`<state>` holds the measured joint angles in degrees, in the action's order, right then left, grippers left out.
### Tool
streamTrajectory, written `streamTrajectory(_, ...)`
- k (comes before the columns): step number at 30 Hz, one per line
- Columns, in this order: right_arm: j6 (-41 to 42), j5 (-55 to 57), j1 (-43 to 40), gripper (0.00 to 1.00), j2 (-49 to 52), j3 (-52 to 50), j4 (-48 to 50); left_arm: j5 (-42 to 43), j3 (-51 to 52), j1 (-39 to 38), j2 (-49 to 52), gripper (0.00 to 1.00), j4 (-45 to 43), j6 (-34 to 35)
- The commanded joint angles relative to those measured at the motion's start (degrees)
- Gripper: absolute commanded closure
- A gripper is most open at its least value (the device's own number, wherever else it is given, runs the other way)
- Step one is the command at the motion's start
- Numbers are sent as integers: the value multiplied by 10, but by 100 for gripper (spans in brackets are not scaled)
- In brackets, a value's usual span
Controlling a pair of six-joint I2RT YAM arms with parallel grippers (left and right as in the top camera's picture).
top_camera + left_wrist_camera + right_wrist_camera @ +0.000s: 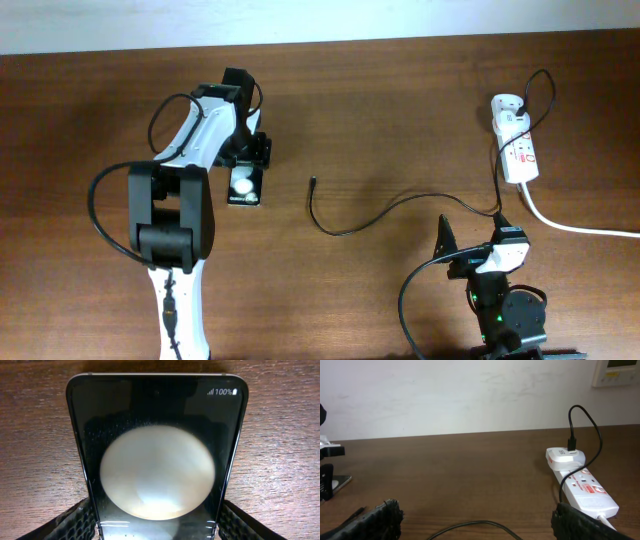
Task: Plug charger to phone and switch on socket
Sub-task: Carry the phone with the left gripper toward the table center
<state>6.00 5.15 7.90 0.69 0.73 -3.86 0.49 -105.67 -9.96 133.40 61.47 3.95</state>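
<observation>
The black phone [245, 187] lies flat left of the table's middle, a white round blob on its screen. In the left wrist view the phone [157, 435] fills the frame. My left gripper [247, 165] [157, 512] is shut on its far end, a ribbed pad [75, 520] against each long edge. The charger cable [370, 218] runs from the white adapter [505, 105] in the socket strip [522, 155] to a loose plug tip [313, 182], a hand's width right of the phone. My right gripper [478, 250] [480, 520] stands open and empty near the front edge, with a cable loop [470, 524] on the table between its fingers.
A thick white cord [580, 228] leaves the strip and runs off the right edge. The strip [582, 489] with its adapter [565, 456] lies ahead and right of my right gripper. A pale wall backs the table's far edge.
</observation>
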Motion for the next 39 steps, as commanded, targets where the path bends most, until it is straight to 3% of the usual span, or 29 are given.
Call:
streamTrajectory(1,0,5,-5,1,-5,-4,-3,36,8,3,55,39,23,4)
streamTrajectory(19,0,5,-5,1,-5,-4,-3,36,-236,2,55,43,214,4)
streamTrajectory(30,0,5,-5,1,-5,-4,-3,53,-509,2,53,47,353,21)
streamTrajectory(39,0,5,-5,1,-5,-4,-3,79,-527,2,-30,46,353,23)
